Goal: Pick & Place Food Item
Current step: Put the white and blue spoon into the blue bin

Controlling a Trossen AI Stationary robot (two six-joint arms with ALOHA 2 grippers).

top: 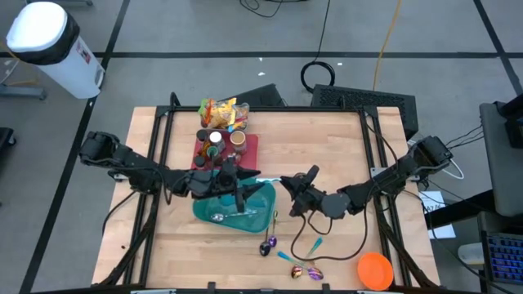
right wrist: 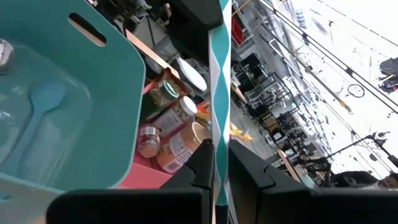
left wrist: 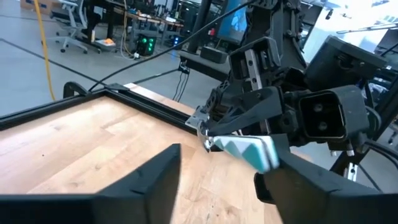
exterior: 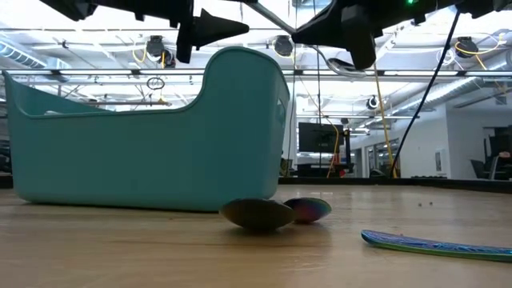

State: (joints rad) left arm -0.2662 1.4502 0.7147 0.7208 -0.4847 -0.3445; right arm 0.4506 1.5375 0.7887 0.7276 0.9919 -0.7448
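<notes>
The utensil (left wrist: 249, 149) is a thin, flat piece with a teal-and-white pattern. It hangs in the air over the middle of the table, just beside the right rim of the bin (top: 263, 214). To us it looks more like a spoon or fork handle than food, and we cannot tell what its hidden end is.

We judge it light and stiff, with a smooth and probably slippery finish. Because it is so narrow, it could pivot or slide if pinched only at the tip. The safest hold seems to be across its flat faces, near the middle of its length.

The right gripper (top: 286, 182) is clamped on it. In the right wrist view the fingers press together on the strip (right wrist: 219, 93), which runs straight out beyond them.

The left gripper (top: 249, 181) faces it over the bin, close by but not touching. Its fingers (left wrist: 163, 171) stand apart with the strip's free end between them. If the left one takes it, we would have it close on the free length, well clear of the right fingertips.

The bin already holds a pale blue spoon (right wrist: 43, 102). Behind it, jars (top: 225, 143) stand on a red tray (top: 250, 149).
</notes>
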